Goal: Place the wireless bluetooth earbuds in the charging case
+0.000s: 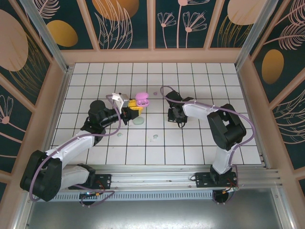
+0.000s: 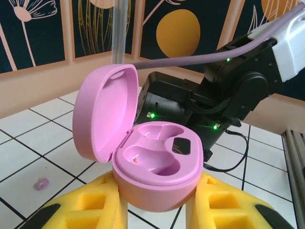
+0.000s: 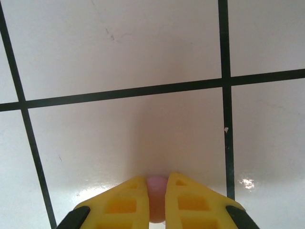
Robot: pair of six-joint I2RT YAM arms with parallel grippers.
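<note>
Yellow right pincer [image 3: 156, 178], nearly closed, nips a purple earbud [image 3: 156, 187].

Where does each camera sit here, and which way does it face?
Top external: overhead from behind, looking down on the table; left arm and right arm show.
Left wrist: facing across the table; left gripper holds the open charging case, right arm beyond.
Right wrist: facing down at the table; right gripper pinches a pale earbud.
Shared: top and left wrist show the case.
</note>
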